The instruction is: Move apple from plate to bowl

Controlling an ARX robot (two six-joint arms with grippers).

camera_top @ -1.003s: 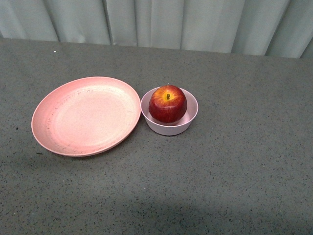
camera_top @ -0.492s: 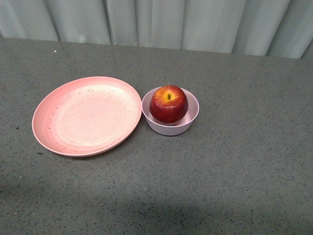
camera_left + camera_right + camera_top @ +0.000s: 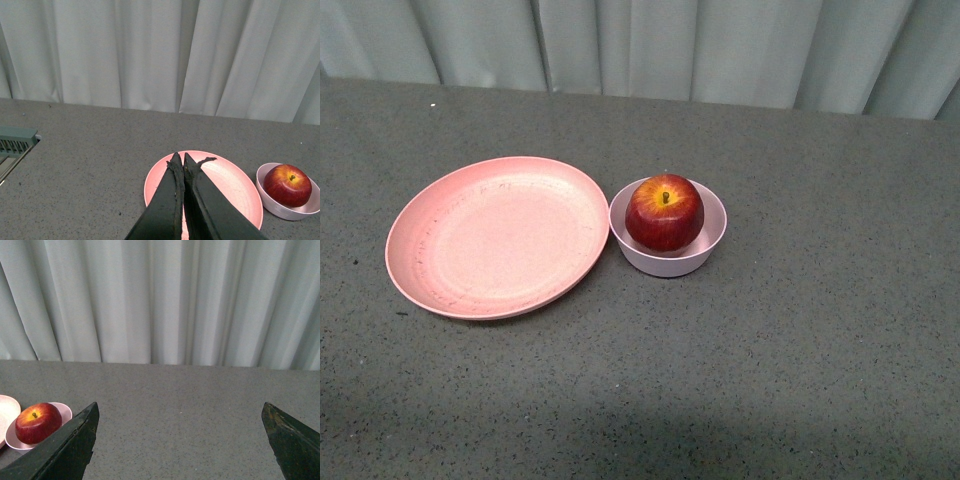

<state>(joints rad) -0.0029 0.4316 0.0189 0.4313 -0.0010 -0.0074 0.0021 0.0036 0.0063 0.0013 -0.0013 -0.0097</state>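
Red apple [image 3: 664, 212] upright in bowl [image 3: 712, 245], stem up

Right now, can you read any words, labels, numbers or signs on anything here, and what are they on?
None: no readable text in any view.
The apple has no sticker showing.
The bowl is plain.
The plate bears only dark speckles, not writing.
The table and curtain carry no marks.

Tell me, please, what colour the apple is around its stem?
Yellow-orange on the dark-red apple, clearest in the front view.
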